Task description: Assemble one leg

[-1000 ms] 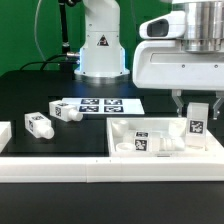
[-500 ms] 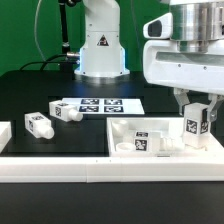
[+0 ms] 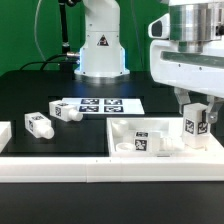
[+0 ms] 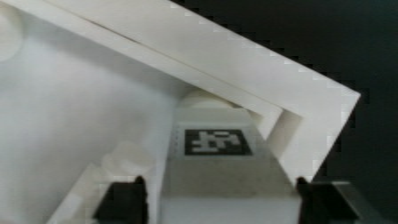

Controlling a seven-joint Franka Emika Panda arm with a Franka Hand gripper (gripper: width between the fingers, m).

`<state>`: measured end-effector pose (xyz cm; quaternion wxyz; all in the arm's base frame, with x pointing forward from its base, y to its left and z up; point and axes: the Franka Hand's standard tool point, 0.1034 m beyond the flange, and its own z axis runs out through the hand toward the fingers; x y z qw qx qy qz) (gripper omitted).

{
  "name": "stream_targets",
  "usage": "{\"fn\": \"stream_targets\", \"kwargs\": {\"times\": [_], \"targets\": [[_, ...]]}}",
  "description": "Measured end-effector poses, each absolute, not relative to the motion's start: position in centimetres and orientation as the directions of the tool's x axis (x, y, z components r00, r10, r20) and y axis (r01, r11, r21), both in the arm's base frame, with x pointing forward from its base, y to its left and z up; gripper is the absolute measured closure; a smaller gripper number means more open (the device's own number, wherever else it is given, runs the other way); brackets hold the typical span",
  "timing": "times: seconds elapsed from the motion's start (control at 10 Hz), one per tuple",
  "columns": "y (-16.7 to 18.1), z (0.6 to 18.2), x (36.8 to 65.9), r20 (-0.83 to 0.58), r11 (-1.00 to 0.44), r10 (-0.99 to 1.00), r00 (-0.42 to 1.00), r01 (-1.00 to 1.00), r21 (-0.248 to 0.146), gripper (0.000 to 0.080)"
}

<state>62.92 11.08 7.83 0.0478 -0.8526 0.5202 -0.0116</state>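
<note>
- Exterior view: your claw point(image 3: 197, 113) is opening around the leg point(image 3: 197, 127). The leg stands upright, tag toward the camera, over the corner of the white panel point(image 3: 165, 128) at the exterior view's right. Whether its lower end touches the panel floor cannot be told.
- Exterior view, surroundings: a third post point(image 3: 140, 142) lies on the panel. Two more, one post point(image 3: 40, 124) and another post point(image 3: 68, 113), lie on the black bench point(image 3: 60, 150) beside the marker board point(image 3: 100, 104).
- Wrist view: the leg point(image 4: 222, 165) sits between the dark fingers point(image 4: 121, 200), which have loosened on opposite flat faces. Its tagged end points into the panel's raised corner rim point(image 4: 267, 75) and lies just beside it.
- Handling, as a judgement: treat the leg as light, stiff moulded plastic.
  - It should not bend or crush under a firm squeeze.
  - Its smooth faces could let it slip or twist if pushed sideways against the rim.
- Where to hold, as a judgement: grip two opposite flat sides near the upper half. That leaves the mating end free and the tag uncovered.
</note>
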Motion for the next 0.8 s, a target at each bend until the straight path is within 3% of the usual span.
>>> {"fn": "stream_targets", "kwargs": {"times": [0.1, 0.2, 0.3, 0.7, 0.8], "targets": [[11.04, 7.92, 62.89, -0.019, -0.546, -0.835, 0.55, -0.833, -0.091, 0.0308], [11.09, 7.96, 62.9, -0.009, -0.636, -0.769, 0.639, -0.766, -0.094, 0.0185], [11.08, 7.91, 62.9, -0.004, -0.676, -0.734, 0.679, -0.731, -0.094, 0.0161], [11.02, 7.89, 62.9, 0.024, -0.854, -0.516, 0.856, -0.512, -0.09, 0.0151], [10.98, 7.9, 62.9, 0.044, -0.933, -0.355, 0.934, -0.351, -0.073, 0.0151]]}}
